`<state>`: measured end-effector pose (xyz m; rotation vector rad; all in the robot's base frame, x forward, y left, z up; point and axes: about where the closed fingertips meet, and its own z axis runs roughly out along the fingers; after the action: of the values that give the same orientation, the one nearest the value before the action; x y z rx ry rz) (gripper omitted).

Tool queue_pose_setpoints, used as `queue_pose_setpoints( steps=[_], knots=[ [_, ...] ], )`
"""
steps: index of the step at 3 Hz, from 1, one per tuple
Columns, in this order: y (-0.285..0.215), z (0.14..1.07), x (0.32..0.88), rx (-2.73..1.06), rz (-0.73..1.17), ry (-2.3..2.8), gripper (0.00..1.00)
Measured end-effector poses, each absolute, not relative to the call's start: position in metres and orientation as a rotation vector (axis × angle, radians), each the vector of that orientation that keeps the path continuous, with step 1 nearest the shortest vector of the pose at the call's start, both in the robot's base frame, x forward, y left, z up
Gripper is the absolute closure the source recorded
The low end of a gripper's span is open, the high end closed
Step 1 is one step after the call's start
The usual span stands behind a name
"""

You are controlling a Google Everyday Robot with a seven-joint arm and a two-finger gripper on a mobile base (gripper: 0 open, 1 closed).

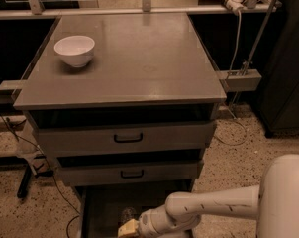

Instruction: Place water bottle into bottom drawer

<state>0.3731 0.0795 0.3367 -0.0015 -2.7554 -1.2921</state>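
The bottom drawer (102, 207) is pulled out below the two upper drawers, and its dark floor shows. My gripper (127, 228) reaches in from the right, low over the drawer's front part at the bottom edge of the camera view. The water bottle (127, 214) shows as a small clear shape right at the gripper's tip, inside the drawer's outline. I cannot tell whether it rests on the floor or is held.
A white bowl (74, 49) stands at the back left of the grey cabinet top (139, 58). The two upper drawers (127, 138) with black handles are nearly closed. My white arm (214, 207) crosses the lower right. Cables lie on the speckled floor at left (21, 182).
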Motion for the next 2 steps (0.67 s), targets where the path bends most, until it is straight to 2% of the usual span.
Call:
queue_pose_setpoints(
  steps=[2],
  knots=[
    [0.089,0.318,0.412,-0.069,-1.396,-2.805,1.00]
  ],
)
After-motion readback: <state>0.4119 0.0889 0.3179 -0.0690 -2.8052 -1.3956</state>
